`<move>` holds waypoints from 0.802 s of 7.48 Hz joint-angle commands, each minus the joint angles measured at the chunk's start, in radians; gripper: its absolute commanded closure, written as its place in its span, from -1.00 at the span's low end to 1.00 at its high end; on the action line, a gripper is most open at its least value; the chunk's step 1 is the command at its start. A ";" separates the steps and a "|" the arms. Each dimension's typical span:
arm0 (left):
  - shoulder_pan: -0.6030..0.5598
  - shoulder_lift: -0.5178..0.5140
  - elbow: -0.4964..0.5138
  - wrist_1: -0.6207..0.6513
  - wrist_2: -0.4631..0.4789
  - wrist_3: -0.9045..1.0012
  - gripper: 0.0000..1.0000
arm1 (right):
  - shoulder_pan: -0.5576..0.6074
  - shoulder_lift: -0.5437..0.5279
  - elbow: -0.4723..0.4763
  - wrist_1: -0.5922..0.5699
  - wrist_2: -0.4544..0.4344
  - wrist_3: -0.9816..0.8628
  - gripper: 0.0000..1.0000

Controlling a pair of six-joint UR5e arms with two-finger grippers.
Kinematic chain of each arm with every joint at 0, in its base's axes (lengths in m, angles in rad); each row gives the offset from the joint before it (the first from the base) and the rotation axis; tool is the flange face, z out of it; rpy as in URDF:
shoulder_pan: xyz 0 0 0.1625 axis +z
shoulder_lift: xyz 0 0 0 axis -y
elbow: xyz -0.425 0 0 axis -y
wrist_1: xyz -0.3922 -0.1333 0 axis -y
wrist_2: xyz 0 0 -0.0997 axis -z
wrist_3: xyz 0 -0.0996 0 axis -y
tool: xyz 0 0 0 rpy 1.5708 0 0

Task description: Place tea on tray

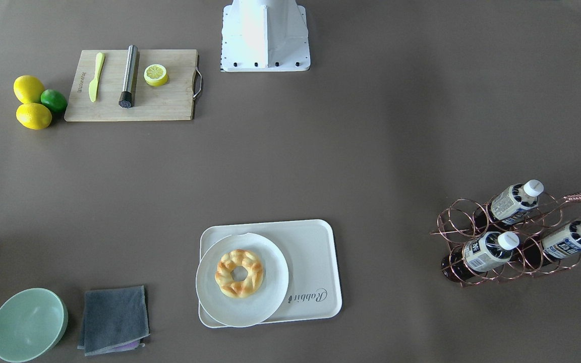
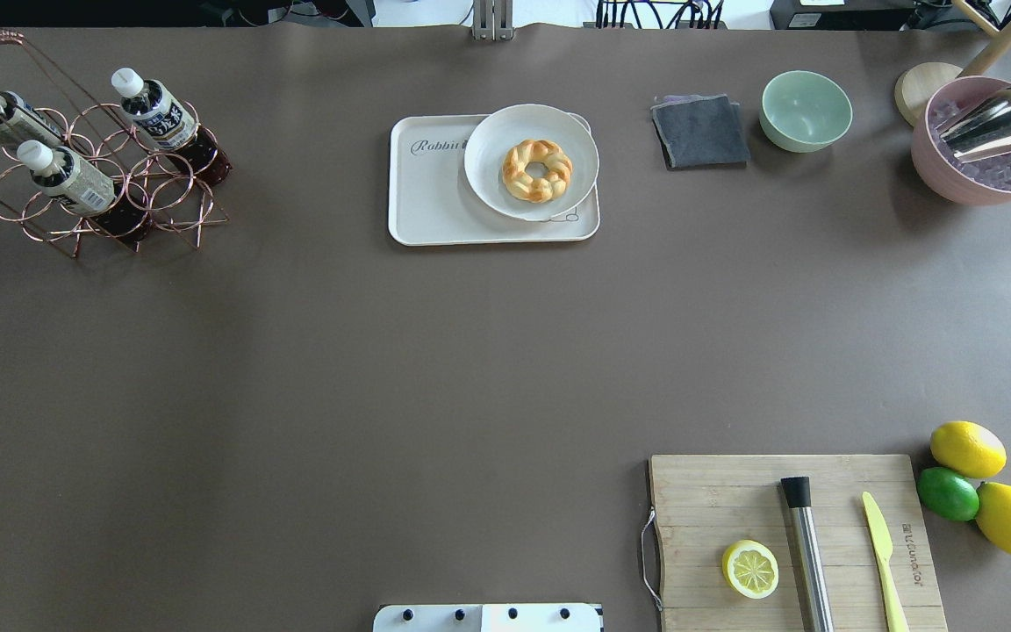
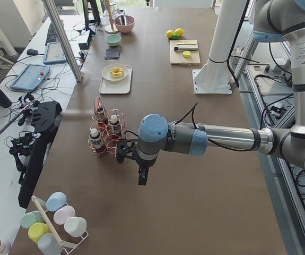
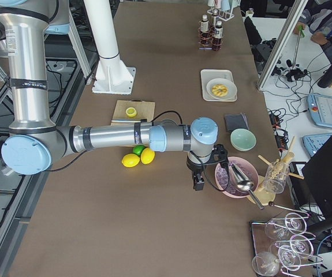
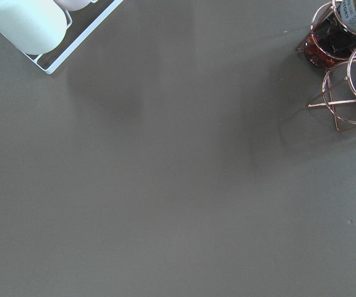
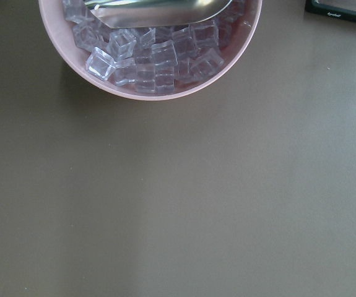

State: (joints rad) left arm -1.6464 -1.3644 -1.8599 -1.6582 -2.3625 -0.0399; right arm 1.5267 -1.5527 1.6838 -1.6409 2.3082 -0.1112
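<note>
Three tea bottles [image 1: 515,201] [image 1: 487,250] [image 1: 570,241] with white caps lie tilted in a copper wire rack [image 1: 472,217]; in the overhead view the rack [image 2: 172,197] is at the far left. The cream tray [image 1: 315,252] marked "Rabbit" holds a round white plate [image 1: 270,287] with a braided donut [image 1: 239,273]. The left gripper [image 3: 141,178] hangs over bare table just beside the rack in the exterior left view. The right gripper [image 4: 198,183] hangs beside the pink ice bowl [image 4: 235,179]. I cannot tell whether either is open or shut.
A wooden cutting board [image 2: 734,491] with a lemon half, steel muddler and yellow knife sits at the near right, with two lemons and a lime [image 2: 947,493] beside it. A green bowl [image 2: 806,110], grey cloth [image 2: 700,132] and the pink ice bowl [image 2: 988,175] stand far right.
</note>
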 commanded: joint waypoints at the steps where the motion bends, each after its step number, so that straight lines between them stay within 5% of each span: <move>1: 0.000 -0.008 -0.007 0.000 0.003 0.000 -0.95 | 0.001 -0.001 -0.001 0.000 -0.001 0.004 -1.00; 6: 0.011 -0.010 -0.010 0.002 0.006 -0.011 -0.95 | 0.001 -0.001 0.008 0.001 0.005 -0.004 -1.00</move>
State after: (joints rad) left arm -1.6395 -1.3805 -1.8667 -1.6567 -2.3570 -0.0425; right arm 1.5278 -1.5547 1.6868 -1.6406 2.3111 -0.1111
